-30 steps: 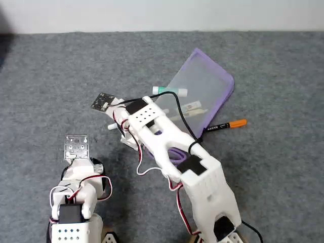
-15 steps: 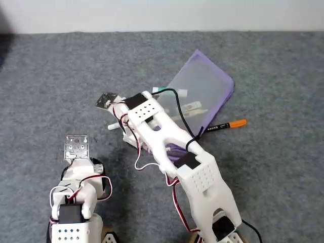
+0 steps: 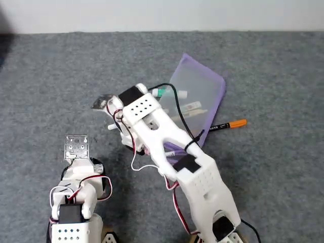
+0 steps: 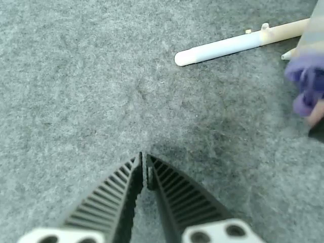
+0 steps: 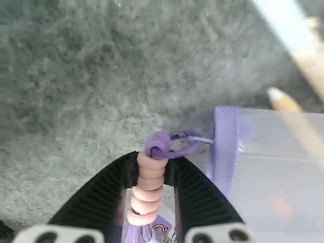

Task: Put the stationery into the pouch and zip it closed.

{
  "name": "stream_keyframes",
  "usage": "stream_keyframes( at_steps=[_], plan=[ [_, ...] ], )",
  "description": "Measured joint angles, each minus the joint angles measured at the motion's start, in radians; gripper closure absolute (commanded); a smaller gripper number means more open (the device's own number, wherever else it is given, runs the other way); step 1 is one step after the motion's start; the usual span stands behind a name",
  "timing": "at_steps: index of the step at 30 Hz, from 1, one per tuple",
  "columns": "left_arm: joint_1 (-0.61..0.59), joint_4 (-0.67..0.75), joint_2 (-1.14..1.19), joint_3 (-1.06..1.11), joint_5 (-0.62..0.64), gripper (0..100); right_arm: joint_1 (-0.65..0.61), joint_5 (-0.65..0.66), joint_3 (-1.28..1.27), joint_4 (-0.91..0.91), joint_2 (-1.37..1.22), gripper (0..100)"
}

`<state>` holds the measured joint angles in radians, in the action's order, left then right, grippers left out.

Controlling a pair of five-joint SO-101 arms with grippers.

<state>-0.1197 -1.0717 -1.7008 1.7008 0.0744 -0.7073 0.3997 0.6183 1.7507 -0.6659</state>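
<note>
A clear pouch (image 3: 200,91) with purple trim lies on the grey carpet, partly under the right arm. My right gripper (image 5: 153,159) is shut on the pouch's pink beaded zipper pull (image 5: 150,190), whose purple knot (image 5: 159,144) links to the pouch corner (image 5: 225,147). A white tube with a green cap (image 3: 169,93) and a cream item (image 3: 190,107) lie at the pouch. An orange-capped black pen (image 3: 228,125) rests on the carpet beside it. A white and tan stick (image 4: 238,43) lies past my left gripper (image 4: 143,158), which is shut and holds nothing near the table's front left.
Grey carpet covers the whole table, with a pale wall (image 3: 162,15) along the far edge. The right arm's body (image 3: 172,147) and its cables span the middle and hide the pouch's near end. Open carpet lies at far left and far right.
The right arm has moved a little toward the front and its gripper has shut on the zipper pull, and the pouch has slid and turned a little to the left. The left arm has kept still.
</note>
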Motion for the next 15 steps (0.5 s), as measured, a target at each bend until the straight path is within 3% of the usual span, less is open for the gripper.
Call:
stream_keyframes(
  at_steps=[7,15],
  plan=[
    [0.000,0.000,0.000,0.000,0.000,99,-0.077,-0.012,-0.198,0.000,0.311,99.0],
    [0.000,0.000,0.000,0.000,0.000,99,-0.160,-0.244,-0.582,0.000,0.618,99.0]
  ],
)
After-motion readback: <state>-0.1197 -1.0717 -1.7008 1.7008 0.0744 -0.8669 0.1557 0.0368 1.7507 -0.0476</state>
